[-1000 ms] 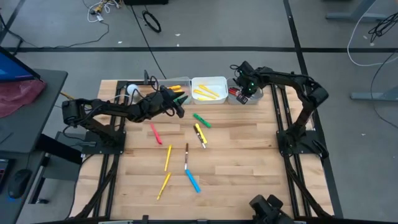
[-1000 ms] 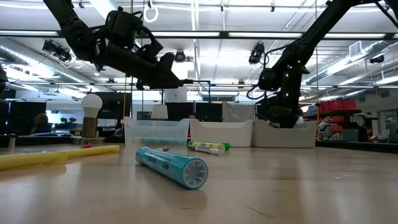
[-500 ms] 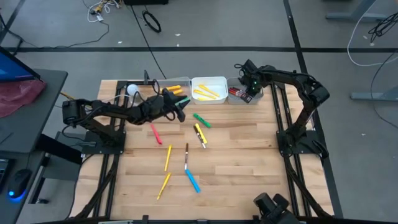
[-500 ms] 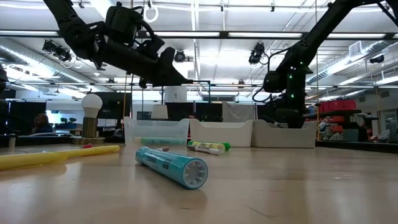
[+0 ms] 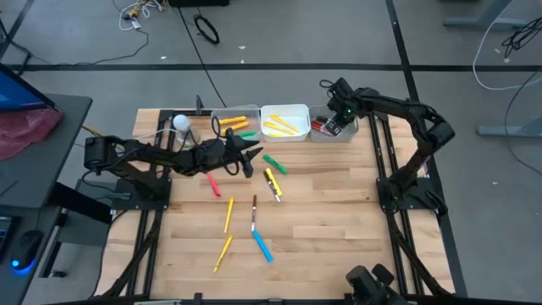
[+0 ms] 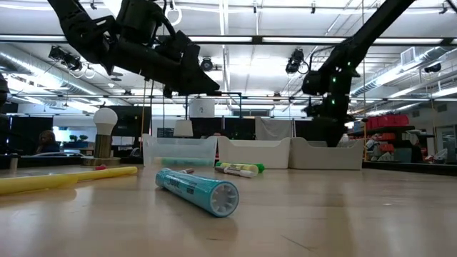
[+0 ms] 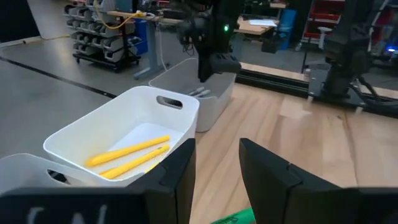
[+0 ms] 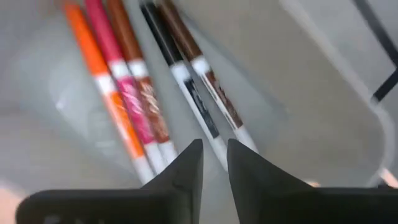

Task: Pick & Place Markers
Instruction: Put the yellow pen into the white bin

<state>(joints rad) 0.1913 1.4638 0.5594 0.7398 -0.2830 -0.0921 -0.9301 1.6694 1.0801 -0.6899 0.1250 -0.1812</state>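
Note:
Several markers lie flat on the table: a green one [image 5: 273, 163], a yellow one beside a white one with a dark cap, a pink-red one [image 5: 212, 182], a brown one [image 5: 254, 212], a blue one [image 5: 262, 246] and two yellow ones [image 5: 229, 214]. My left gripper [image 5: 251, 156] hovers open just left of the green marker [image 7: 233, 218] and holds nothing. My right gripper [image 5: 340, 113] hangs over the right bin [image 5: 332, 129]. Its fingers [image 8: 214, 158] stand narrowly open above the orange, pink, brown and dark markers [image 8: 134, 93] in that bin.
Three bins stand in a row at the far edge. The left clear one [image 5: 235, 124] holds orange and green markers, and the middle white one [image 5: 284, 121] holds yellow markers [image 7: 127, 155]. A lamp bulb [image 5: 179, 123] stands at the far left. Bare wood lies to the right and near.
My left gripper has moved from beside the left bin toward the near right, closer to the green marker. My right gripper has risen a little above the right bin.

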